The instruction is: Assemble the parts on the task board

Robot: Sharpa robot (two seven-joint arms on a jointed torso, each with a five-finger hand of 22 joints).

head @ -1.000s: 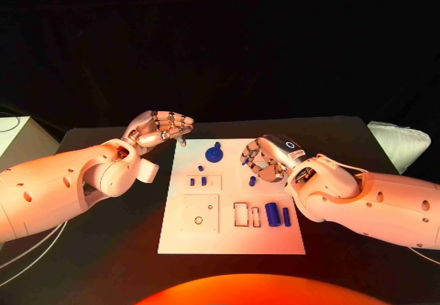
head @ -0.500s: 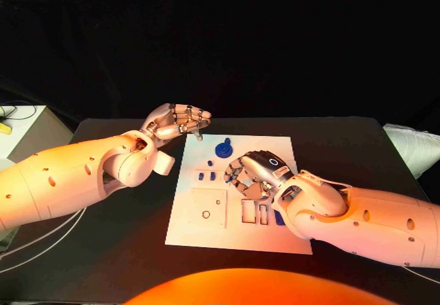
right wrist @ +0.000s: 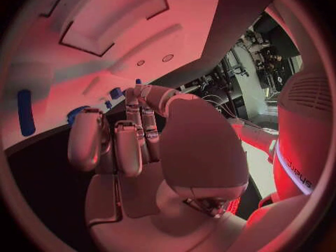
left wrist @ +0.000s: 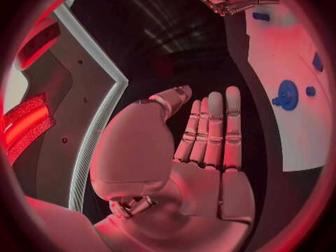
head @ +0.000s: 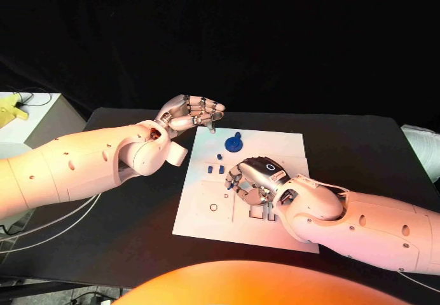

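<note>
The white task board [head: 275, 143] lies in the middle of the black table. A round blue part [head: 234, 142] stands near its far edge, and small blue parts [head: 215, 169] lie closer in. My right hand [head: 252, 181] hovers over the board's middle with fingers bent down and a small blue part held in them. The right wrist view shows that hand [right wrist: 133, 140] above the board [right wrist: 56, 67] and a blue bar [right wrist: 26, 112]. My left hand [head: 194, 113] hangs above the board's far left corner. In the left wrist view its fingers [left wrist: 213, 129] are straight and hold nothing, beside the round part [left wrist: 287, 94].
Rectangular recesses and a small ring [head: 213, 207] mark the board's near half, with more blue pieces [head: 271, 216] beside my right wrist. A white stand with a yellow object [head: 18, 111] sits off the table's left side. A pale object [head: 426, 143] lies at the right edge.
The camera has shifted. My right hand has moved from the board's right side to its middle, nearer the small blue parts. My left hand stays by the far left corner.
</note>
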